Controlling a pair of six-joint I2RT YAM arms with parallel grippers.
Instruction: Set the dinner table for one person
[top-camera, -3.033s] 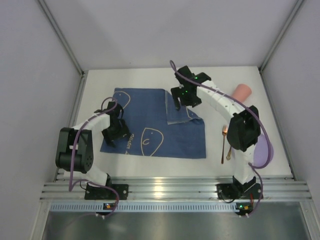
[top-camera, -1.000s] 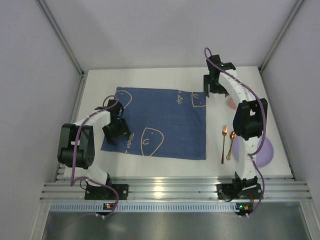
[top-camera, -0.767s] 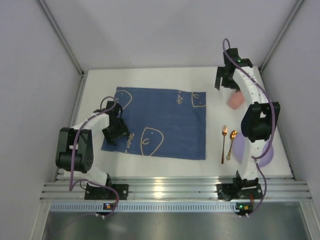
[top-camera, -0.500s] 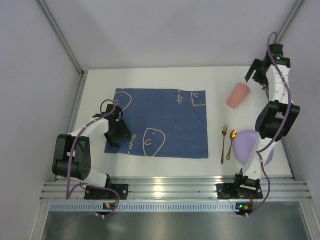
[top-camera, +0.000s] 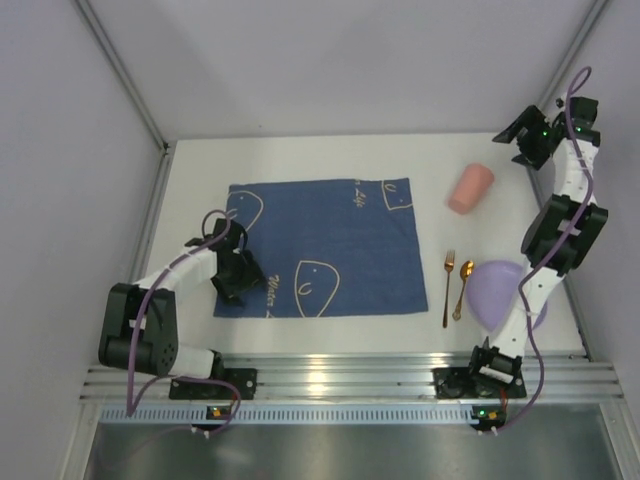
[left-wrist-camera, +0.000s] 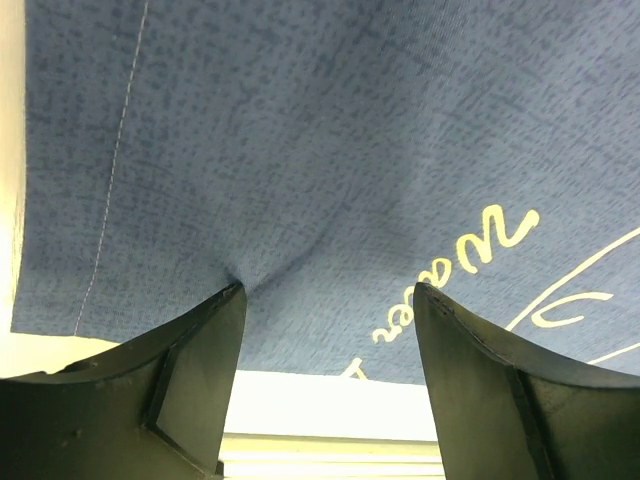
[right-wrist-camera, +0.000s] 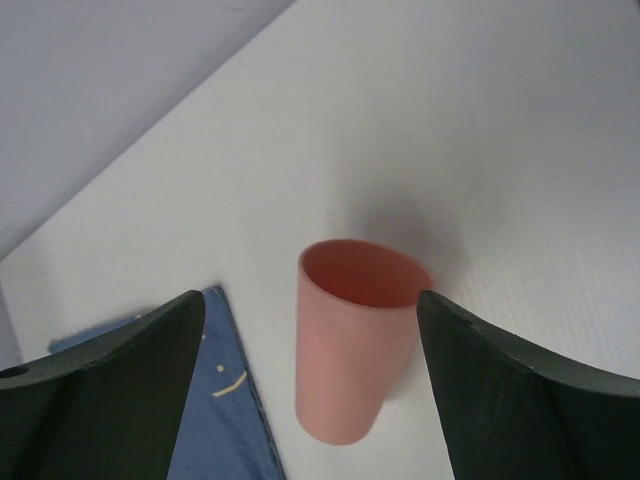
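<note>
Here, left pincer (left-wrist-camera: 328, 300) at placemat (left-wrist-camera: 300, 150) edge

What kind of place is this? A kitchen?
Probably a robot test booth, not a kitchen: plain grey wall panels surround a white rectangular tabletop, and two white-and-black robot arms are bolted to its ribbed silver aluminium rail.

White dinner table (top-camera: 300, 160), blue placemat (top-camera: 330, 240), pink cup (top-camera: 470, 189)
</note>
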